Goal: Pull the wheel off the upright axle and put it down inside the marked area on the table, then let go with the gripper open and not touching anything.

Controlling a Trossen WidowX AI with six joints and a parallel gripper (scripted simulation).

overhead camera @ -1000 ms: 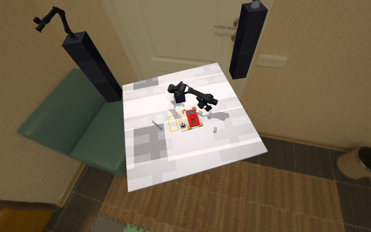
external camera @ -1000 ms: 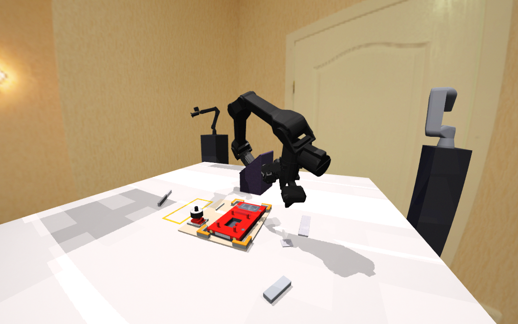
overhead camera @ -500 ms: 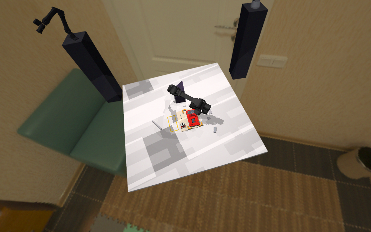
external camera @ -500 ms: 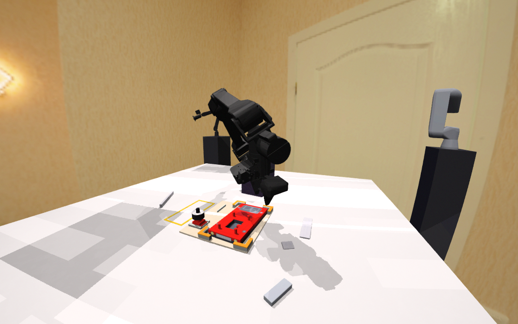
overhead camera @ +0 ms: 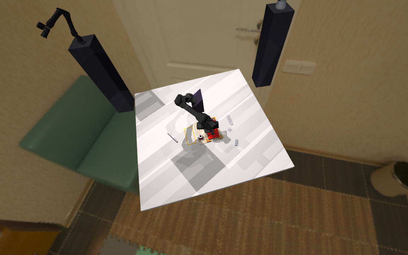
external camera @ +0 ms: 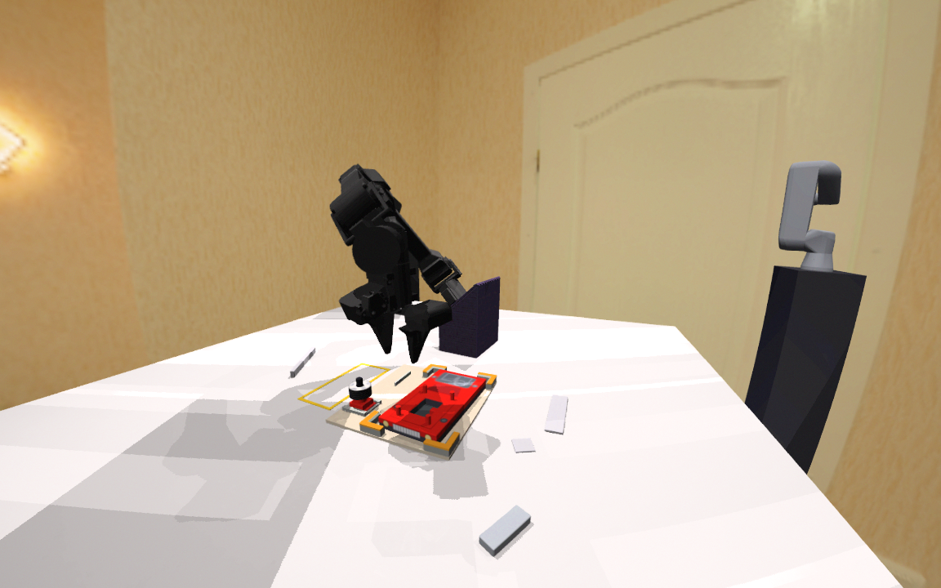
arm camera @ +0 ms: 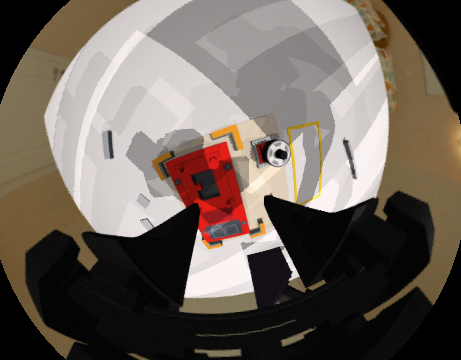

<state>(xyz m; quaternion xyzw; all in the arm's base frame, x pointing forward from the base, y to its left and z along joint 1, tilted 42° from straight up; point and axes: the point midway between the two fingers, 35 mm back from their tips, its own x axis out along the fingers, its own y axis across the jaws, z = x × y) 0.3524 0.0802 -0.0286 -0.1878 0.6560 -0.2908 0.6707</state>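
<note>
The arm (overhead camera: 192, 111) (external camera: 379, 245), rising beside the dark block (overhead camera: 198, 103) (external camera: 470, 322) (arm camera: 269, 275), is black all over, with chunky angular housings, a rounded joint cover and a slimmer straight link. Nearest the block, a short grey section shows. The gripper (external camera: 400, 358) (arm camera: 232, 204) is black too, its two fingers broad wedges tapering to points.

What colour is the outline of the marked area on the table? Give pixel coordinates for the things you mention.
Yellow; the marked area (overhead camera: 185, 132) (external camera: 329, 379) (arm camera: 321, 160) shows best in the wrist view.
</note>
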